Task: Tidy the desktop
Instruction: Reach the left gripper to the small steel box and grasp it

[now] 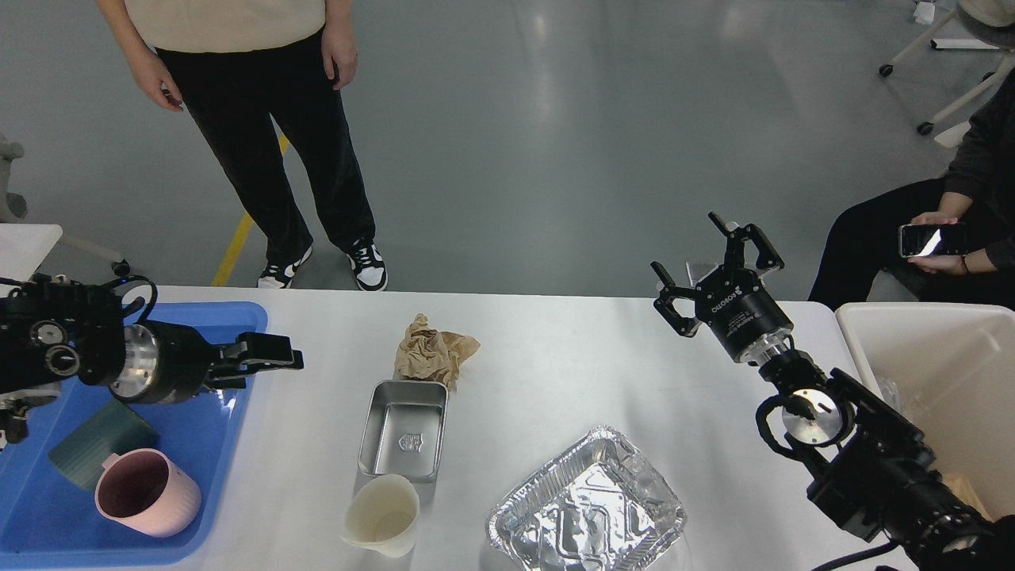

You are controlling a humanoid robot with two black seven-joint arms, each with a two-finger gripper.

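The white desktop holds a crumpled brown paper, a small steel box, a cream cup standing at the front and a foil tray. My right gripper is open and empty, raised above the far right edge of the desktop. My left gripper reaches in from the left over the right rim of the blue tray. It is seen side-on, so its fingers cannot be told apart. It holds nothing that I can see.
The blue tray holds a pink mug and a teal cup. A cream-white bin stands at the right edge. A person stands beyond the far edge. Another person sits at the right with a phone.
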